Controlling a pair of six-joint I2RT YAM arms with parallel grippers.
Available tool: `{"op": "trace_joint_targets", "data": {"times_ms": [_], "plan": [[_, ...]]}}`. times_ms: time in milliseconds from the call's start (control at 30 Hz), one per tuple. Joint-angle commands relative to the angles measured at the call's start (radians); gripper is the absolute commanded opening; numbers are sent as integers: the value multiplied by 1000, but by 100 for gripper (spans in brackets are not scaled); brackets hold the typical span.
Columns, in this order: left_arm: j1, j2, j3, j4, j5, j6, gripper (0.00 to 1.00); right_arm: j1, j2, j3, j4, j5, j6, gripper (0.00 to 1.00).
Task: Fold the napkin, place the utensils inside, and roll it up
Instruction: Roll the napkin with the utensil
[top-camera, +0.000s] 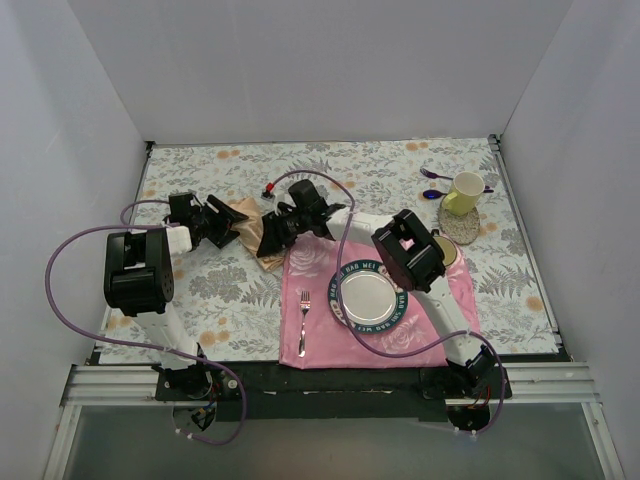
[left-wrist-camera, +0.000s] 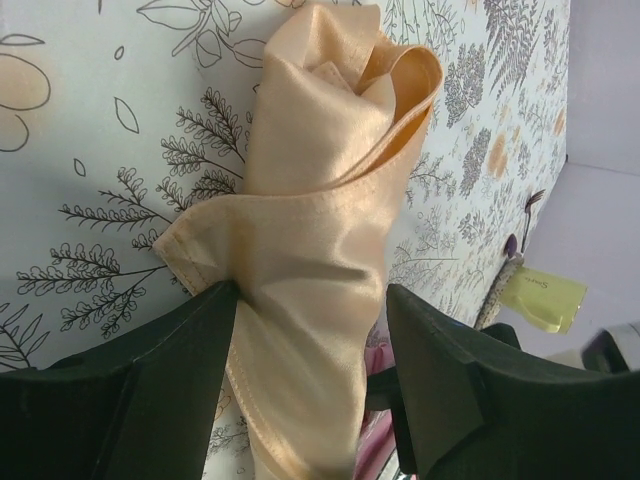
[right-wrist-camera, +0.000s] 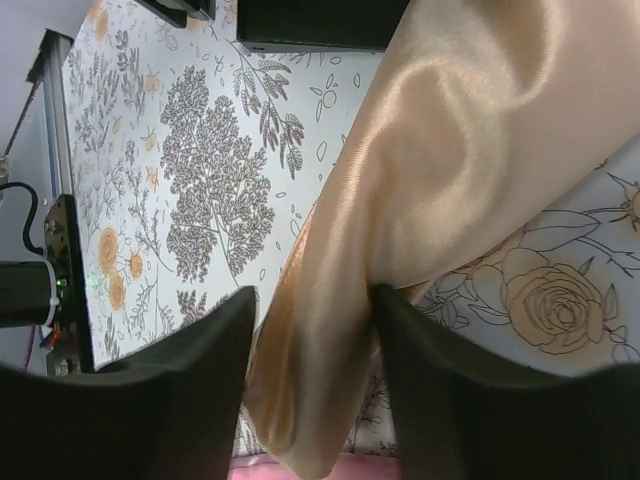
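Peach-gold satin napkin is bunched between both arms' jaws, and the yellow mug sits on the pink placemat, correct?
Not quite. The yellow mug stands on a round coaster at the far right of the floral tablecloth, off the pink rose-printed placemat; the top view shows it. The peach-gold satin napkin is bunched between both jaws.

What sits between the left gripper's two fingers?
The napkin: the left wrist view shows its rolled satin running between the left gripper fingers.

Napkin (right-wrist-camera: 440, 200) between tool (right-wrist-camera: 312, 390) fingers
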Motion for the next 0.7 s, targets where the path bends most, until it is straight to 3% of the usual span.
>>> {"op": "trace_joint_targets", "data": {"times_ms": [0,367,467,667], "plan": [[-6,6,-1,-87,-71,41,62,56,-27,90,-255,177,-165,69],[-1,-21,-48,-88,-65,47,62,130,-26,277,-457,685,-216,82],[13,-36,-64,-91,-68,56,62,141,-46,261,-462,745,-242,84],[33,-37,-85,-78,-63,61,62,150,-122,173,-398,710,-234,94]]}}
